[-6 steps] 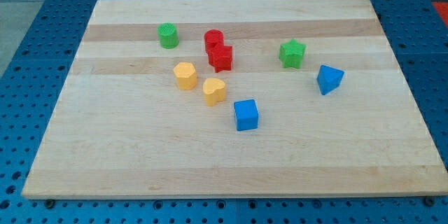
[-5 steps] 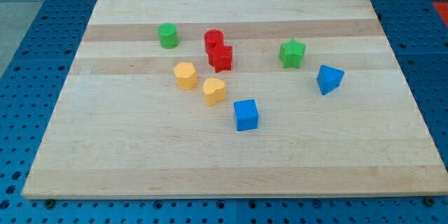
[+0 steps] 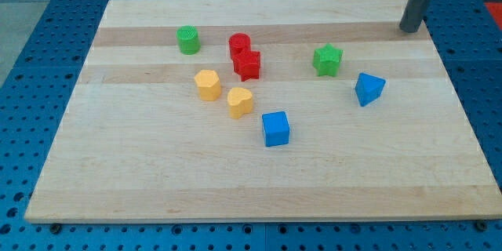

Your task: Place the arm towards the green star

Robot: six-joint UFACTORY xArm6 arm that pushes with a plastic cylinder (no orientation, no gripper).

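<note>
The green star (image 3: pixel 328 60) sits on the wooden board (image 3: pixel 157 180), right of centre in the upper half. My tip (image 3: pixel 409 29) is the lower end of a dark rod at the view's top right, over the board's upper right corner. It is up and to the right of the green star, well apart from it and touching no block.
A blue block (image 3: pixel 369 89) lies just below right of the star. A blue cube (image 3: pixel 275 129) is at centre. A red cylinder (image 3: pixel 239 44) and red star (image 3: pixel 247 64) touch. Two yellow blocks (image 3: pixel 208 85) (image 3: pixel 240 102) and a green cylinder (image 3: pixel 188 40) lie to the left.
The rod has moved down and left from the top right corner onto the board's upper right area, closer to the green star. No block has moved.
</note>
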